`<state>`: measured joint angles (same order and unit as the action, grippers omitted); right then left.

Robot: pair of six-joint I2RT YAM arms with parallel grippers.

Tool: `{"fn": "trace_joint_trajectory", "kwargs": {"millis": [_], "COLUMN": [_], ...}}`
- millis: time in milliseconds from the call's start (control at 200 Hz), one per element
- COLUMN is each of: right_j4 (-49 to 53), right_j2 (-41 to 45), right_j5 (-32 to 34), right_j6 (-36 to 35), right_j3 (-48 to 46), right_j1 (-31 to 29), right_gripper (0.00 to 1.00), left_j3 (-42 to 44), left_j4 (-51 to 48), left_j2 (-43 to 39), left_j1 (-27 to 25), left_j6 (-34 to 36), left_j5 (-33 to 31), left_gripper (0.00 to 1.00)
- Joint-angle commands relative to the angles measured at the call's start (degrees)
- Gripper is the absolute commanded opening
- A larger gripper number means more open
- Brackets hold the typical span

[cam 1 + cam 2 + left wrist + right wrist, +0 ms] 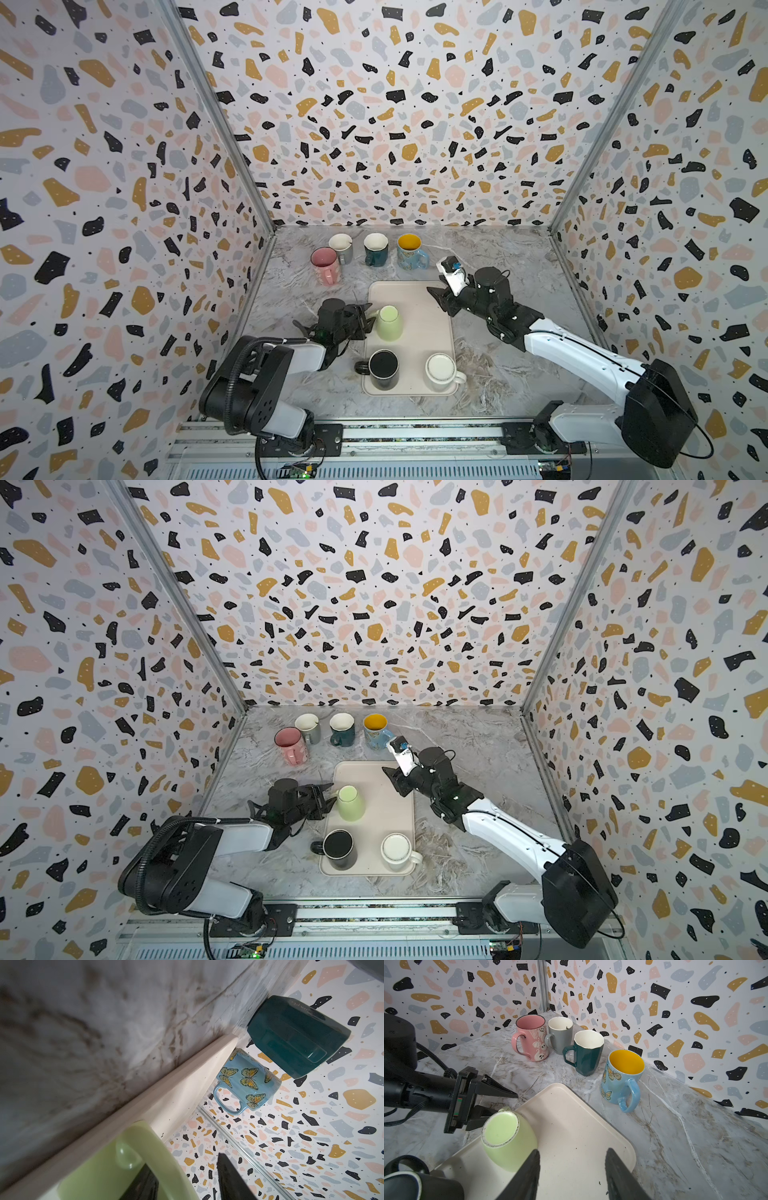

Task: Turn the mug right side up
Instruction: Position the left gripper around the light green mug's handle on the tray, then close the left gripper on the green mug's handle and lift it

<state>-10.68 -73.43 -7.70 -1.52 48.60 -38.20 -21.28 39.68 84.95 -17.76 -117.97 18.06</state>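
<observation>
- Terrazzo-print walls [395, 124] box in a marbled desk [498, 374], and a beige tray [424, 316] sits in the middle of it.
- Over to the green mug [388, 324]: it's on the tray's left side, mouth down and base up, leaning a little, with its handle [374, 312] poking out over the tray's left rim.
- And the left end effector [367, 317] is right there at that handle, lying low and level, jaws apart with one finger on either side of the loop.
- From the left wrist view the nearer finger [143, 1184] looks pressed up against the handle, though the blur makes contact hard to call. The other finger has clear wall showing between it and the mug.
- Right end effector [439, 302] hovers above the tray's far right corner, jaws spread and nothing between them.
- Two more mugs are upside down on the tray's near end: a black mug [383, 368] on the left, a white mug [441, 370] on the right.
- At the back of the desk, four stand upright: a pink mug [325, 266], a grey mug [341, 248], a teal mug [376, 249] and a blue butterfly mug [410, 252].
</observation>
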Motion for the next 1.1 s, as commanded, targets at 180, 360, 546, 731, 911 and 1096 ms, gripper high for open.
{"fn": "trace_joint_trajectory", "kwargs": {"millis": [180, 360, 546, 731, 911, 1096], "right_j4": [1.0, 1.2, 1.4, 1.4, 1.7, 1.9], "right_j2": [0.3, 0.4, 0.5, 0.3, 0.5, 1.4], "right_j5": [1.2, 1.8, 2.3, 2.7, 3.1, 4.5], "right_j6": [0.1, 0.2, 0.0, 0.0, -0.1, -0.5], "right_j3": [1.7, 1.7, 1.8, 1.6, 1.5, 1.2], "right_j1": [0.3, 0.4, 0.6, 0.6, 0.6, 0.8], "right_gripper": [0.52, 0.52, 0.52, 0.52, 0.52, 0.52], "left_j3": [0.4, -0.5, -0.3, -0.5, -1.1, -5.0], "left_j4": [6.7, 9.1, 11.5, 13.3, 16.9, 24.5], "left_j2": [3.1, 5.9, 7.6, 8.8, 10.5, 12.6], "left_j1": [-0.6, -1.5, -2.0, -2.3, -2.4, -2.4], "left_j6": [-1.5, -2.0, -2.9, -3.1, -3.7, -0.2], "left_j5": [0.8, 1.8, 2.0, 2.4, 2.7, 3.5], "left_gripper": [0.43, 0.4, 0.29, 0.13, 0.0, 0.0]}}
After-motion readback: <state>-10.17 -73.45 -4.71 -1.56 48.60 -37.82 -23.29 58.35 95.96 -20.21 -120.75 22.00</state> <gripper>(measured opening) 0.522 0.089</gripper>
